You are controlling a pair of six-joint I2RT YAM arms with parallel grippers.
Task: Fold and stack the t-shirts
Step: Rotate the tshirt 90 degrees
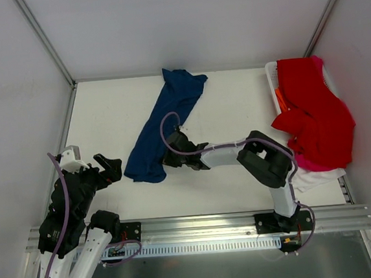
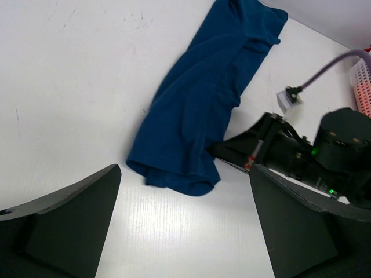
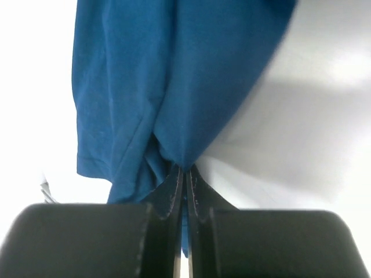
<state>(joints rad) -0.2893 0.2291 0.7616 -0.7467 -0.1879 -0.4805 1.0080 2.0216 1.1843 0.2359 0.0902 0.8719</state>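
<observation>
Though crumpled, navy t-shirt lengthwise diagonal

The navy t-shirt is soft matt cloth; the table smooth and matt.

- Both arms wore white link covers between black joints, and the right arm carried a bulky black elbow housing.
- A lilac cable looped off its wrist; a second lilac cable ran along the left arm.
- The left gripper had broad, matte-black, wedge-shaped fingers.
- The right gripper had black fingers with thin edges.
- A small green light glowed on the right wrist housing.
</observation>
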